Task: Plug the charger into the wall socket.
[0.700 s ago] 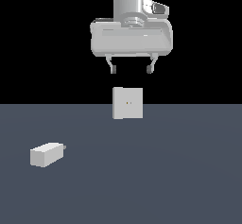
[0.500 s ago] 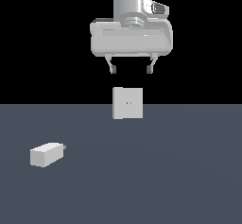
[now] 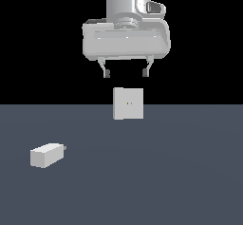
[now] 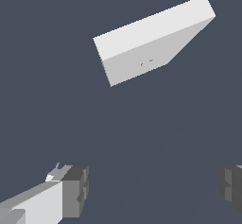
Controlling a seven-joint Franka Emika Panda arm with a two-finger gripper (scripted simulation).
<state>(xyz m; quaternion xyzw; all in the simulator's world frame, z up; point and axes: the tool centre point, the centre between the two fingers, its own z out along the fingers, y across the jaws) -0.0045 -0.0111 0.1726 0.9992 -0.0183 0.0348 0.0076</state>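
The charger (image 3: 46,155) is an off-white block lying on the dark floor at the exterior view's left, its short prongs pointing toward the exterior view's right. The wall socket (image 3: 128,103) is an upright off-white square plate with two tiny holes at its centre. My gripper (image 3: 126,72) hangs open and empty above the socket, clear of it. In the wrist view the socket (image 4: 151,41) shows in the upper part. The charger (image 4: 33,204) appears at the edge, partly behind one fingertip (image 4: 75,190).
The flat dark grey floor (image 3: 166,172) stretches around both things. The background behind the socket is black. Nothing else shows.
My gripper has shifted slightly toward the exterior view's left and a little lower. The charger and the socket have not moved.
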